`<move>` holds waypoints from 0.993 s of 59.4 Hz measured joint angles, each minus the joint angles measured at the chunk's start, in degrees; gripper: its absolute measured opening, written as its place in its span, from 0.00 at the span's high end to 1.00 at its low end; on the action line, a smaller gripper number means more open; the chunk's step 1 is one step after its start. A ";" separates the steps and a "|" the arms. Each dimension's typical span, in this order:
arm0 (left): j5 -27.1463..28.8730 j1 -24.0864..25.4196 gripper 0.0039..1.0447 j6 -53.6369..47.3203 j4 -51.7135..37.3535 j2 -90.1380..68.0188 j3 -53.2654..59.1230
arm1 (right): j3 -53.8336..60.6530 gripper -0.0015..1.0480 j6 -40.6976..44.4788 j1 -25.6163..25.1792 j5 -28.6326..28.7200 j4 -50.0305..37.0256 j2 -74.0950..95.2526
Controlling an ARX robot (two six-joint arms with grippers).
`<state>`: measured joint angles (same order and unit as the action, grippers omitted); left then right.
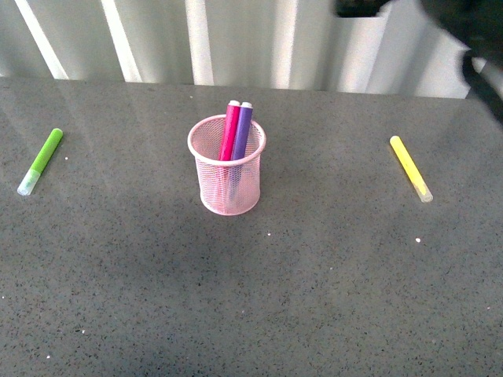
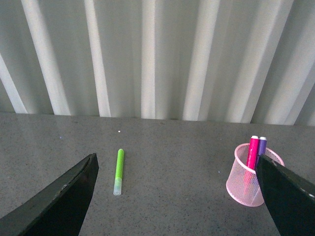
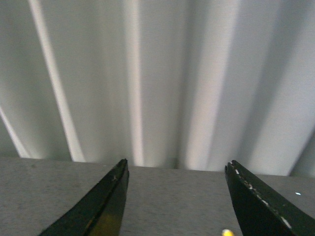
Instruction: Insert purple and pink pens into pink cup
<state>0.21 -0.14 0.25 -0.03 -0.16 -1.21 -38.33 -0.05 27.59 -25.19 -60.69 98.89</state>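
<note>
The pink cup (image 1: pixel 226 174), a wire-mesh pen holder, stands upright on the speckled grey table (image 1: pixel 251 298) with both task markers inside it. The pink pen (image 1: pixel 230 130) and the purple pen (image 1: pixel 242 130) lean side by side, touching, against the cup's far rim, their pale ends sticking up above it.

In the left wrist view the left gripper (image 2: pixel 177 196) is spread wide with nothing between its dark fingers (image 2: pixel 64 196). The pink cup (image 2: pixel 248 179) sits just beside the inner edge of one finger, partly hidden by it, and the pink pen (image 2: pixel 253 152) and purple pen (image 2: pixel 261 146) rise from it. The lime-green marker (image 2: pixel 118 171) lies flat on the table nearer the other finger, in the gap between the two but well ahead of them.

The right gripper (image 3: pixel 174 206) is likewise parted and holds nothing; beyond its fingers (image 3: pixel 98 209) stand only the table edge and the white corrugated wall (image 3: pixel 157 78). A small yellow speck shows low between them, too little to identify.

In the front view the lime-green marker (image 1: pixel 41 161) lies far off to the cup's left and a yellow marker (image 1: pixel 411 168) far off to its right, both flat on the table.
</note>
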 joint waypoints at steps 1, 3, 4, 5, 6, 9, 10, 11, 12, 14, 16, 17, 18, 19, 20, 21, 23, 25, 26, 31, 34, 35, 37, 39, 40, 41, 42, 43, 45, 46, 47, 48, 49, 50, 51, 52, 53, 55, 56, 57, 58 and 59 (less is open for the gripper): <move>0.00 0.00 0.06 0.00 0.00 0.00 0.00 | 0.87 0.45 0.04 -0.48 0.26 -0.24 -0.74; -0.07 0.00 0.06 0.00 0.00 -0.02 0.00 | 4.22 0.51 0.15 -2.23 1.22 -1.01 -3.58; -0.11 0.00 0.06 0.00 0.00 -0.02 0.00 | 5.01 0.53 0.22 -2.71 1.44 -1.14 -4.24; -0.17 0.00 0.06 0.00 0.00 -0.02 0.00 | 6.51 0.56 0.26 -3.58 1.95 -1.42 -5.53; -0.22 0.00 0.06 0.00 0.00 -0.02 0.00 | 7.98 0.60 0.26 -4.48 2.43 -1.64 -6.71; -0.20 0.00 0.06 0.00 0.00 0.00 0.00 | 11.52 0.68 0.26 -6.38 3.63 -1.97 -9.42; -0.22 0.00 0.06 0.00 0.00 -0.02 0.00 | 12.17 0.70 0.26 -6.69 3.93 -2.01 -9.92; -0.20 0.00 0.06 0.00 0.00 -0.02 0.00 | 13.46 0.73 0.26 -7.21 4.61 -2.08 -10.86; -0.20 0.00 0.06 0.00 0.00 -0.02 0.00 | 14.10 0.75 0.26 -7.48 4.96 -2.08 -11.34; -0.20 0.00 0.06 0.00 0.00 -0.02 0.00 | 16.44 0.82 0.26 -8.41 6.32 -2.10 -13.27; -0.20 0.00 0.06 0.00 0.00 -0.02 0.00 | 17.99 0.87 0.26 -9.09 7.41 -2.14 -14.60; -0.20 0.00 0.06 0.00 0.00 -0.02 0.00 | 18.47 0.89 0.28 -9.33 7.67 -2.40 -14.78; -0.17 0.00 0.06 0.00 0.00 0.00 0.00 | 19.52 0.92 0.26 -9.75 8.26 -3.58 -15.19; -0.15 0.00 0.06 0.00 0.00 -0.02 0.00 | 20.55 0.95 0.26 -10.19 8.92 -4.72 -15.63; -0.13 0.00 0.06 0.00 0.00 -0.02 0.00 | 21.00 0.97 0.28 -10.40 9.20 -5.03 -15.82; -0.15 0.00 0.06 0.00 0.00 -0.02 0.00 | 21.94 0.97 0.39 -10.82 9.79 -5.25 -16.41; -0.11 0.00 0.06 0.00 0.00 0.00 0.00 | 23.32 0.97 0.44 -11.54 10.58 -5.20 -17.40; -0.13 0.00 0.06 0.00 0.00 0.00 0.00 | 24.98 0.97 0.44 -12.57 11.15 -4.81 -18.91; -0.13 0.00 0.06 0.00 0.00 -0.02 0.00 | 25.38 0.97 0.44 -12.83 11.41 -4.66 -19.32; -0.20 0.00 0.06 0.00 0.00 -0.02 0.00 | 28.74 0.97 0.39 -15.54 13.29 -2.56 -24.81; -0.20 0.00 0.06 0.00 0.00 -0.02 0.00 | 30.36 0.97 0.39 -16.76 14.67 -0.92 -28.33; -0.20 0.00 0.06 0.00 0.00 -0.02 0.00 | 30.97 0.97 0.39 -17.22 15.21 -0.20 -29.75; -0.17 0.00 0.06 0.00 0.00 -0.02 0.00 | 31.85 0.97 0.37 -17.97 16.02 1.20 -31.98; -0.17 0.00 0.06 0.00 0.00 -0.02 0.00 | 32.57 0.97 0.39 -18.53 16.76 2.45 -33.81; -0.17 0.00 0.06 0.00 0.00 -0.02 0.00 | 32.96 0.97 0.39 -18.82 16.98 3.10 -34.80; -0.17 0.00 0.06 0.00 0.00 -0.02 0.00 | 33.29 0.97 0.39 -19.12 17.38 3.76 -35.76; -0.17 0.00 0.06 0.00 0.00 -0.02 0.00 | 33.62 0.97 0.37 -19.41 17.57 4.42 -36.74; -0.17 0.00 0.06 0.00 0.00 -0.02 0.00 | 33.77 0.97 0.37 -19.56 17.68 4.76 -37.24; -0.17 0.00 0.06 0.00 0.00 -0.02 0.00 | 34.32 0.97 0.37 -20.15 18.10 6.14 -39.26; -0.17 0.00 0.06 0.00 0.00 -0.02 0.00 | 34.56 0.97 0.35 -20.39 18.29 6.80 -40.19; -0.20 0.00 0.06 0.00 0.00 -0.02 0.00 | 34.80 0.97 0.33 -20.65 18.51 7.50 -41.20; -0.20 0.00 0.06 0.00 0.00 -0.02 0.00 | 35.04 0.97 0.31 -20.94 18.73 8.24 -42.18; -0.20 0.00 0.06 0.00 0.00 -0.02 0.00 | 35.26 0.97 0.28 -21.18 18.88 8.96 -43.15; -0.20 0.00 0.06 0.00 0.00 -0.02 0.00 | 35.36 0.97 0.28 -21.29 18.97 9.31 -43.60; -0.20 0.00 0.06 0.00 0.00 -0.02 0.00 | 35.56 0.97 0.28 -21.53 19.23 10.08 -44.57; -0.17 0.00 0.06 0.00 0.00 -0.02 0.00 | 35.78 0.97 0.28 -21.73 19.47 10.84 -45.51; -0.17 0.00 0.06 0.00 0.00 -0.02 0.00 | 35.89 0.97 0.28 -21.81 19.56 11.19 -45.94; -0.17 0.00 0.06 0.00 0.00 -0.02 0.00 | 36.26 0.97 0.28 -22.18 20.04 12.70 -47.89; -0.17 0.00 0.06 0.00 0.00 -0.02 0.00 | 36.33 0.97 0.26 -22.29 20.22 13.09 -48.37; -0.17 0.00 0.06 0.00 0.00 -0.02 0.00 | 36.50 0.97 0.28 -22.95 20.90 13.94 -49.37; -0.17 0.00 0.06 0.00 0.00 -0.02 0.00 | 36.59 0.97 0.26 -23.45 22.03 14.36 -49.88; -0.17 0.00 0.06 0.00 0.00 -0.02 0.00 | 36.74 0.97 0.28 -24.41 23.69 15.21 -50.86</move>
<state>0.03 -0.14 0.25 -0.03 -0.19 -1.21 -1.58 0.23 3.18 -1.50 -45.47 48.03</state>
